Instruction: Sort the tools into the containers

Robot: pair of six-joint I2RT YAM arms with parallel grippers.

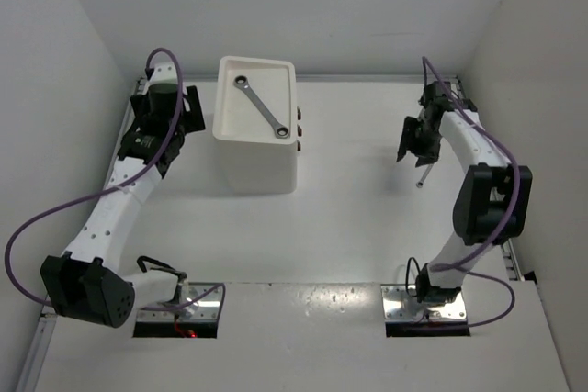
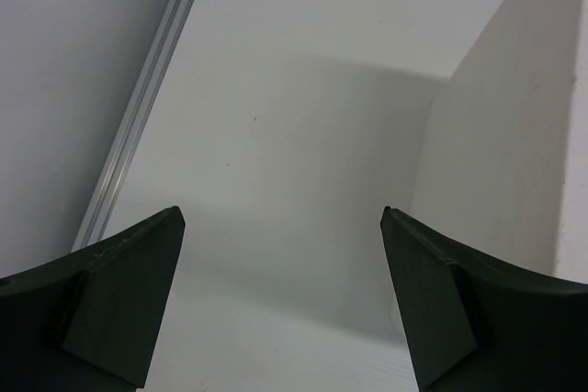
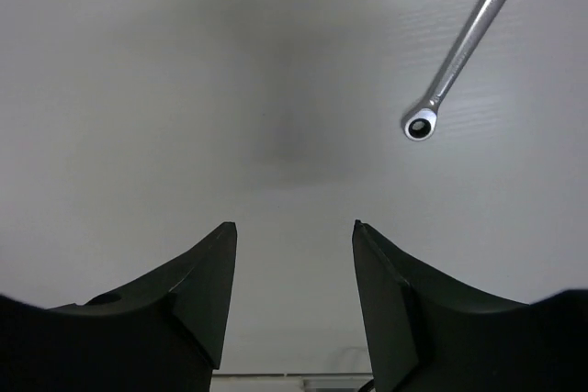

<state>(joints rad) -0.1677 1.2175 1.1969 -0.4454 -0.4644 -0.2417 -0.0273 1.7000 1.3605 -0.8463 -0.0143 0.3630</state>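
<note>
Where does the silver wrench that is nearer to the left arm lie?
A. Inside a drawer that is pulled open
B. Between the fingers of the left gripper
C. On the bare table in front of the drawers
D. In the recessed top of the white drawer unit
D: in the top view the wrench lies diagonally in the recessed tray top of the drawer unit, inside its rim.

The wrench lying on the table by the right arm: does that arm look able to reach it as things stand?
Probably yes. The right gripper hangs close by, jaws apart and empty. The wrench lies in the open a little to one side, with nothing between them.
</note>
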